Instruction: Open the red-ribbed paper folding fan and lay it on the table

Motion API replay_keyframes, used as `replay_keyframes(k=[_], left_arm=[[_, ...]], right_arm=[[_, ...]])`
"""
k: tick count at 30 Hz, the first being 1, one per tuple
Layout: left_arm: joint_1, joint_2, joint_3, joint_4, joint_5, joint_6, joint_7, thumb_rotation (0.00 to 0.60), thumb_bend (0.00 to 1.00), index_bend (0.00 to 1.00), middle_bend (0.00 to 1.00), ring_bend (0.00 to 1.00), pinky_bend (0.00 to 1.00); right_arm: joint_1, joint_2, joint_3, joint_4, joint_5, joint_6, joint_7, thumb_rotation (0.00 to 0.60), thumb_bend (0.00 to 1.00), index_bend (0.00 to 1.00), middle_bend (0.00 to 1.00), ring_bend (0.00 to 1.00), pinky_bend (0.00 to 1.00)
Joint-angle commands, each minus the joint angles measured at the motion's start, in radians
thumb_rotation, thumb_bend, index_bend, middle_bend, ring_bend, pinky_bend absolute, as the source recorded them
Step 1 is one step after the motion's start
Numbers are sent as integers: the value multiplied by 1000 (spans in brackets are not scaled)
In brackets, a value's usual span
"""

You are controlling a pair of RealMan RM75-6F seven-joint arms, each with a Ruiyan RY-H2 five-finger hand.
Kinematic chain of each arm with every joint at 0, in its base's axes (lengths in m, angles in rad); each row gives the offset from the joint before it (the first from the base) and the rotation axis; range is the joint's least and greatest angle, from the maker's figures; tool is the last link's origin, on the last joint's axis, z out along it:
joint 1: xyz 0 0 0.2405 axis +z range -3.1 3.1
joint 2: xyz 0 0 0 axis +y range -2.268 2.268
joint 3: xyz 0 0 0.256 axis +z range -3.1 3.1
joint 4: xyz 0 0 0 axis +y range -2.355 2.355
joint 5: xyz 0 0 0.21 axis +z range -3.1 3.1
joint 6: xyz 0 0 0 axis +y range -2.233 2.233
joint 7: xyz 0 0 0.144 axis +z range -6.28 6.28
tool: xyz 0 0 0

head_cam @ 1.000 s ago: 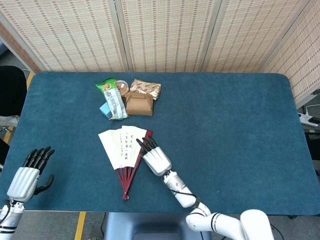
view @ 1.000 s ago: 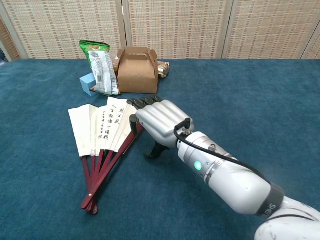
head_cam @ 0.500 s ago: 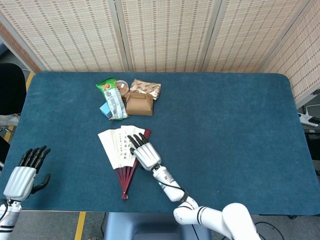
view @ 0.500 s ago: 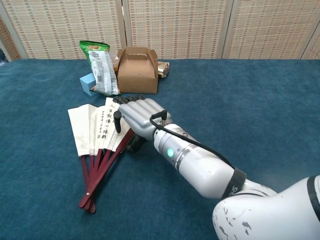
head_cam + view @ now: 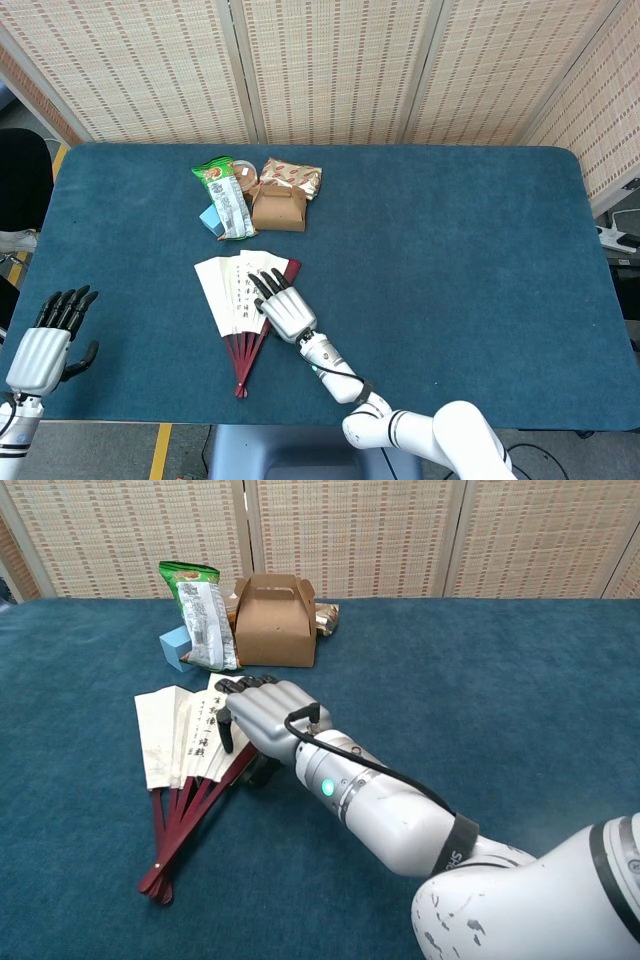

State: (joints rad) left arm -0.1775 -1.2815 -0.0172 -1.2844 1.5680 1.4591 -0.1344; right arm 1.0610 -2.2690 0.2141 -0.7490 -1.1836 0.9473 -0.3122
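Note:
The red-ribbed paper fan (image 5: 224, 294) lies partly spread on the blue table, white leaves with writing toward the far side, red ribs meeting at a pivot near the front edge. In the chest view the fan (image 5: 165, 742) sits left of centre. My right hand (image 5: 281, 309) lies palm-down on the fan's right side, its dark fingers (image 5: 236, 685) stretched over the paper and the outer rib; nothing shows gripped in it. My left hand (image 5: 44, 346) hovers at the table's front left corner, fingers straight and apart, holding nothing. The chest view does not show it.
Behind the fan stand a brown cardboard box (image 5: 278, 208), a green snack bag (image 5: 226, 196), a small blue block (image 5: 210, 219) and a brown wrapped packet (image 5: 293, 176). In the chest view the box (image 5: 273, 622) and the bag (image 5: 201, 610) sit just beyond my right hand.
My right hand has slid left over the fan's leaves, and the fan's pivot end has swung left with it. The left hand has drifted slightly left and back.

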Motion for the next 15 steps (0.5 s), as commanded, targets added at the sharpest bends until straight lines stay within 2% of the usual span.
replay_keyframes(k=[1,8,12,15], left_arm=[[1,2,0,0,1,3,-2,600,447,0,0,0,0],[2,10,-3,-3,-4,6,-6,600,445,0,0,0,0],[3,15,-3,-8,-3,10,-7,600,445,0,0,0,0],[4,19,-5,-11,-5,11,-12,600,447,0,0,0,0]], right_arm=[[34,0,-23,0,49,5,-30,600,385,467,0,0,0],[72,0,-62,-2,114,-1,-101,600,543,531,2,0,0],[74,0,-59,-15,124,40,-85,600,549,572,3,0,0],[60,0,-59,-20,90,114,-46,600,549,587,10,0,0]])
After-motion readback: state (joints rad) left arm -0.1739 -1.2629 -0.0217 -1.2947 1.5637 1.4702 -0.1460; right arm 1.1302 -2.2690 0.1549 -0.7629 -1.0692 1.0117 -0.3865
